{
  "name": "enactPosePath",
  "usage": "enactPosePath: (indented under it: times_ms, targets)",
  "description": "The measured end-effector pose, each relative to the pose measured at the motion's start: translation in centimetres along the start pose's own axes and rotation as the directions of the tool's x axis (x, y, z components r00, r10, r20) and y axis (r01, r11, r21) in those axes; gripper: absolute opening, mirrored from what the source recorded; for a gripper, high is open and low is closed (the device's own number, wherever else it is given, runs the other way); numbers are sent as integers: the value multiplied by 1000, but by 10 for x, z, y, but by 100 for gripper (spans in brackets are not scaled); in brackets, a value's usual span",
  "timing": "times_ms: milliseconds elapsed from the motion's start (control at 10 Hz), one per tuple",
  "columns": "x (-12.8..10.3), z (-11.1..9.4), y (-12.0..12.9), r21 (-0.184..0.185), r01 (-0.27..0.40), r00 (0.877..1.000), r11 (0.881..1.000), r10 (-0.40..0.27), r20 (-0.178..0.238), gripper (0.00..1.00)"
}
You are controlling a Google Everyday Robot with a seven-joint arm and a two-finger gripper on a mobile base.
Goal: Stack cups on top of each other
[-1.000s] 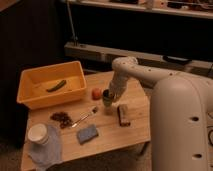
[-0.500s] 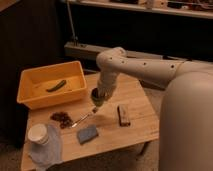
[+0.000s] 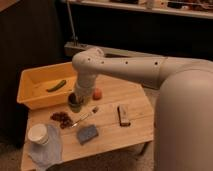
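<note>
Dim room, dark back wall (image 3: 30, 40); pale wooden table (image 3: 137, 135); light shelf (image 3: 140, 8) along top; greyish floor (image 3: 10, 150) below.

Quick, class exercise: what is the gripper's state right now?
Gripper: closed, raised well above the table, holding the dark cup.

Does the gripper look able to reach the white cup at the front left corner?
Probably yes: the gripper, shut on the dark cup, sits just behind the white cup; only low dark scraps lie between.
</note>
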Motion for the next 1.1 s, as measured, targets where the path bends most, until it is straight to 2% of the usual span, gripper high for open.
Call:
enactPosePath:
  times_ms: [300, 600, 1100]
  targets:
    - [7, 5, 36, -48, 94, 995, 994, -95, -26, 0]
    - [17, 11, 56, -79, 154, 986, 985, -158, -51, 0]
    - [27, 30, 96, -97, 242, 965, 966, -250, -83, 0]
